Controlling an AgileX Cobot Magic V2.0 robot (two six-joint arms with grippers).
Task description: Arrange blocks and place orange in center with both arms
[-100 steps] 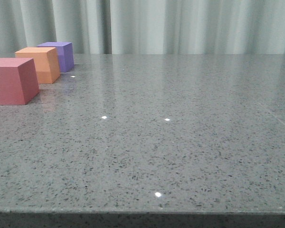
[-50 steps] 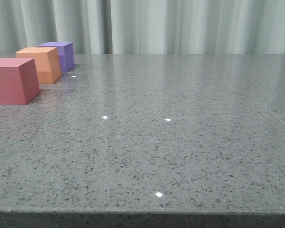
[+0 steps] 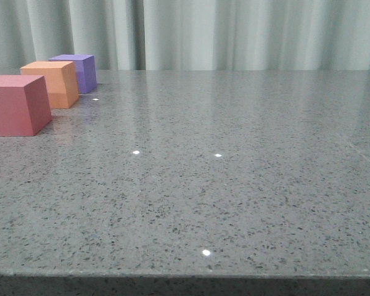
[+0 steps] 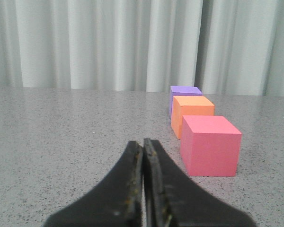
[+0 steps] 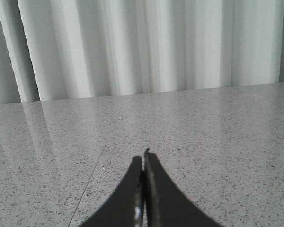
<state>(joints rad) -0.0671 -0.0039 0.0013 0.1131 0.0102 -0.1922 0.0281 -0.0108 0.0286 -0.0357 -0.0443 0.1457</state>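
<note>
You have three cubes lined up at the upper left of the front view: the red cube (image 3: 15, 103) nearest the camera, the orange cube (image 3: 51, 83) just behind it, and the purple cube (image 3: 78, 72) farthest back, partly hidden by the orange one. So the orange already sits between the other two, all resting on the speckled grey table (image 3: 234, 185). From these views you cannot tell whether neighbouring cubes touch or only stand just beside each other.

Your left gripper (image 4: 143, 144) has its jaws clenched together with nothing between them; in its wrist view the row sits right of centre. Your right gripper (image 5: 144, 158) is likewise pressed closed and empty, looking only at bare table and curtain (image 5: 142, 47).

The main risk I see is disturbance. If you swing the left arm toward the row with the jaws closed, the fingers could shove the red cube and knock the line askew. The cubes look light and foam-like, so even a graze would likely slide them. The polished table offers little grip to stop that.
</note>
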